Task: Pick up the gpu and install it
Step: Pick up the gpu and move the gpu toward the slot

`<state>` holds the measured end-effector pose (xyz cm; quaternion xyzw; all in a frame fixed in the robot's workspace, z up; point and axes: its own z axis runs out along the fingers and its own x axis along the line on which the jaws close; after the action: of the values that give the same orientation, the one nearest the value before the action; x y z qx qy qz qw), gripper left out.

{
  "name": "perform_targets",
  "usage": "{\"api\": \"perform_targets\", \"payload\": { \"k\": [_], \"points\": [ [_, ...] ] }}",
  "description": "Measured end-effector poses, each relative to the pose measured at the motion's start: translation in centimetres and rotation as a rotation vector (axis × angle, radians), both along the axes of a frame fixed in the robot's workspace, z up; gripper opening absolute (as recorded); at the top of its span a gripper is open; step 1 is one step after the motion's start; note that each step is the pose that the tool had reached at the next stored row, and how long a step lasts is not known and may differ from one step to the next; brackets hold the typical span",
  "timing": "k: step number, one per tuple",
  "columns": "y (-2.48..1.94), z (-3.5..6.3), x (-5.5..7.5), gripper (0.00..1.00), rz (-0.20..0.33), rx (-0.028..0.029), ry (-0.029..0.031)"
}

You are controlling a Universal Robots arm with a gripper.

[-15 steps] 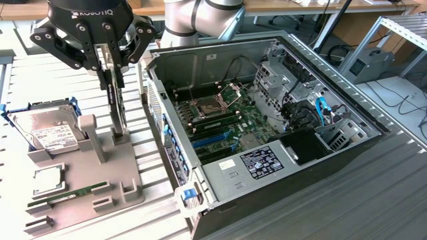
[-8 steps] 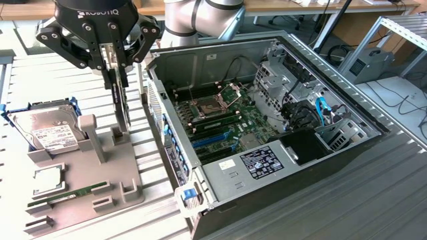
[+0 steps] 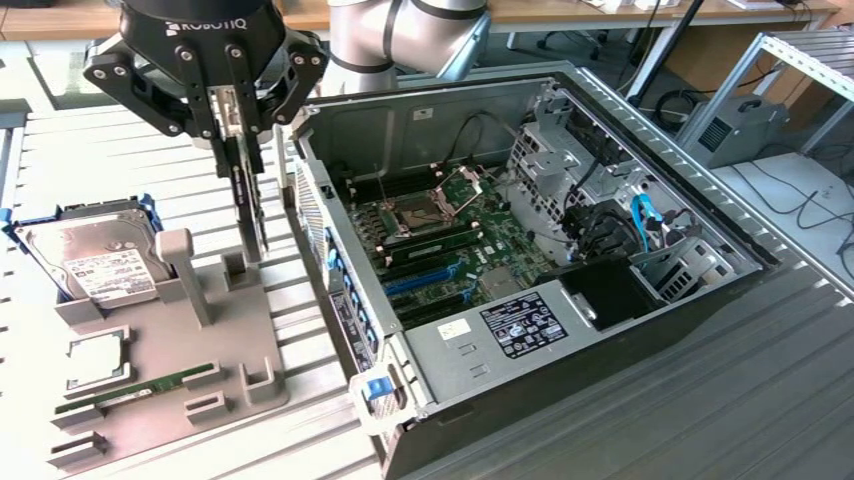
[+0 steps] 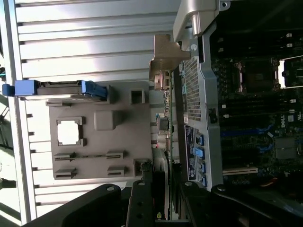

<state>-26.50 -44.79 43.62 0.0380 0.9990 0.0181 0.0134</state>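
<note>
The pincer [image 3: 240, 125] is clamped on the top edge of the gpu [image 3: 251, 205]. The dark card hangs on edge over the grey holder [image 3: 200, 345], just beside the open computer case [image 3: 441, 350] on the slatted table [image 3: 747, 400]. Whether its lower end touches the holder is unclear.

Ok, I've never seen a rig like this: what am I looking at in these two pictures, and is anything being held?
It is a robot arm ending in a two-fingered claw. One picture is from a camera off the arm, the other from a camera on its wrist. On the slatted table sit an open computer case and a grey holder carrying a hard drive and a green memory stick. The claw grips the gpu, a thin dark card, upright over the holder.
</note>
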Motion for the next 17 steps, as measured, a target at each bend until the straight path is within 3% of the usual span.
{"api": "perform_targets", "payload": {
  "k": [17],
  "points": [
    [0.0, 0.0, 1.3, 0.27, 0.0, 0.0, 0.0]
  ]
}}
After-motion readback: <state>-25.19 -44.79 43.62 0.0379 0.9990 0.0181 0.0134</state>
